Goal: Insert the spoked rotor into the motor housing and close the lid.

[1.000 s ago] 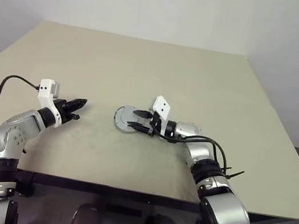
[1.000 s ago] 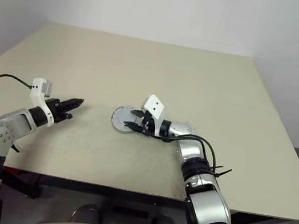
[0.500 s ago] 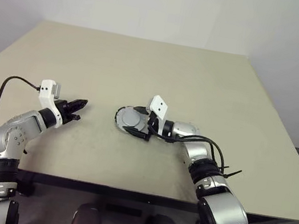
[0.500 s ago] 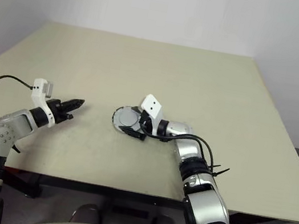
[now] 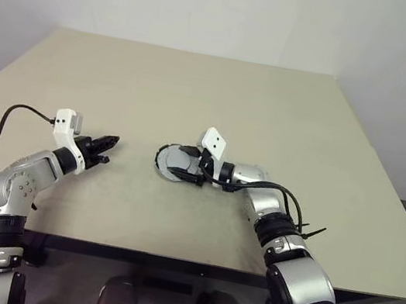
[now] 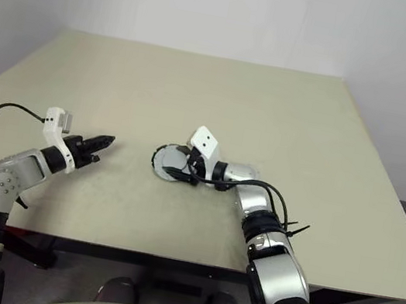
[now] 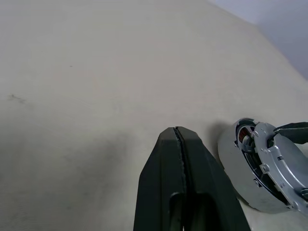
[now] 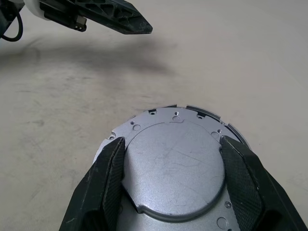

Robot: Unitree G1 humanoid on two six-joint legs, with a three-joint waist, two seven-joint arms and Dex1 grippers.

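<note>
1. Our right gripper reaches across the table with its two black fingers spread wide, one on each side of the lid. The pads sit just beside the rim, but we cannot tell whether they press on it.
2. That straddle makes sense to us, because a finger on either edge keeps the flat silver-grey disc centred while it is pushed down.
3. The lid lies over the housing near the middle of the table, not quite flush. From the left wrist we see a gap on one side, with copper coils showing underneath.
4. We cannot make out the rotor; we judge it is inside, under the lid, though that is hidden.
5. Our left gripper has its fingers pressed together on nothing. It hovers well apart from the housing and points toward it, probably parked there to leave the other arm room.
6. We judge the closing step to be nearly done, with the lid still to be seated flat.
</note>
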